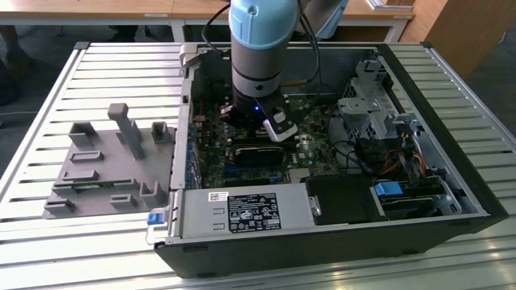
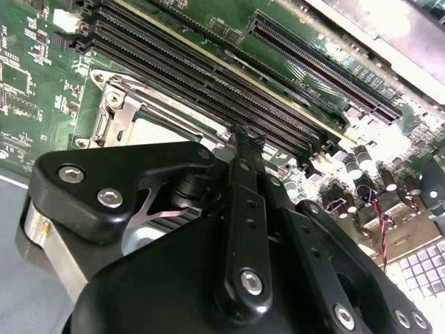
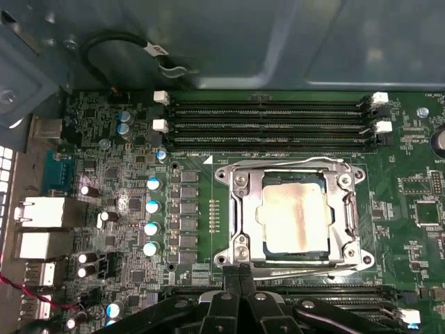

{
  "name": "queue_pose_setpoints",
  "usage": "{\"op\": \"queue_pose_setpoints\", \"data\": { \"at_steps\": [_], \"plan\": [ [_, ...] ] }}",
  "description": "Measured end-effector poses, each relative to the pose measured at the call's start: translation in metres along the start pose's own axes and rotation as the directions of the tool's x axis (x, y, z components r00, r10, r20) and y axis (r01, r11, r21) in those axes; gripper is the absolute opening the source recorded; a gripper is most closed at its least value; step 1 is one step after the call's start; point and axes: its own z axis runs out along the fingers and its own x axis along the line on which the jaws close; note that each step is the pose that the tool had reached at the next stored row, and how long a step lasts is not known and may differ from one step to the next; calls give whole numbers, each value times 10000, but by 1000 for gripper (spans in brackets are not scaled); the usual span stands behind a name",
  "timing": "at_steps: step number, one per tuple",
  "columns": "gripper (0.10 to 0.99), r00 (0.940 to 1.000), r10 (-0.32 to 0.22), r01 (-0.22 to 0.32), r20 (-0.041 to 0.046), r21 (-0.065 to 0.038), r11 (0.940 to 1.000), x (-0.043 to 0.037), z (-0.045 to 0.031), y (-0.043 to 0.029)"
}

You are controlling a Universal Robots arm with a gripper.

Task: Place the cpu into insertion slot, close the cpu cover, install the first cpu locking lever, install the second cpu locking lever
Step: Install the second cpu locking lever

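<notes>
The cpu (image 3: 292, 216) lies flat in the insertion slot (image 3: 227, 175), its pale silver-beige top showing through the window of the cpu cover (image 3: 243, 209). The cover lies down over it. A thin metal lever (image 3: 306, 268) runs along the socket edge nearest my fingers. My gripper (image 3: 240, 273) is shut with nothing between its fingertips, which sit right at that edge of the socket. In the second wrist view, the gripper (image 2: 243, 136) reaches just past the socket's silvery frame (image 2: 115, 111). In the exterior view the arm (image 1: 256, 66) stands down inside the open computer case (image 1: 451, 181).
Long black memory slots (image 3: 271, 118) run beside the socket, and more lie under my fingers. Capacitors (image 3: 151, 205) and rear ports (image 3: 42, 212) stand to one side. A black card (image 1: 258, 156), the power supply (image 1: 246, 211) and a drive cage (image 1: 367, 115) crowd the case. A grey fixture (image 1: 105, 163) sits outside it.
</notes>
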Motion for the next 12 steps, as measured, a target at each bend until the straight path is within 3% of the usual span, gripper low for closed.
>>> {"op": "queue_pose_setpoints", "data": {
  "at_steps": [6,12],
  "plan": [
    [106,10000,2,-2,-5,-205,9998,16,55,-31],
    [106,10000,7,-8,-12,-563,9984,24,94,-40]
  ]
}}
